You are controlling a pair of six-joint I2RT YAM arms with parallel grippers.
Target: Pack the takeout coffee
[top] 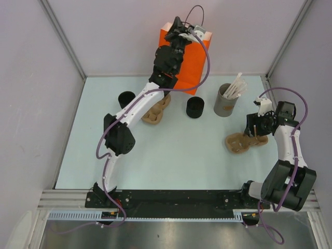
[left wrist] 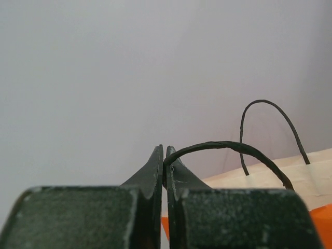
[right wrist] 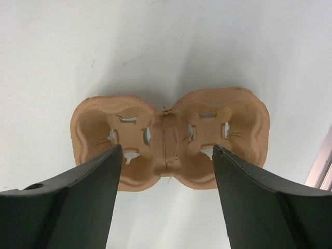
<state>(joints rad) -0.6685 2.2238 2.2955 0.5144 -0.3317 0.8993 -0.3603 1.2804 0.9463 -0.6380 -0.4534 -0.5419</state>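
Two small black takeout coffee cups stand on the table, one point(top: 126, 98) left of my left arm and one point(top: 195, 107) in the middle. Neither gripper touches them. The tall orange paper bag point(top: 189, 59) hangs in the air at the back. My left gripper point(top: 181, 27) is at the bag's top, shut on its thin black handle point(left wrist: 223, 146), which is pinched between the fingertips point(left wrist: 165, 167). My right gripper point(top: 258, 127) hangs open over a brown pulp cup carrier point(right wrist: 171, 137) at the right, fingers apart with nothing between them.
A grey-brown cylinder of white sticks point(top: 225, 98) stands right of the middle cup. A second pulp carrier point(top: 158, 111) lies partly under my left arm. Walls close in the table at the back and both sides. The bag's other handle point(left wrist: 270, 111) arches behind.
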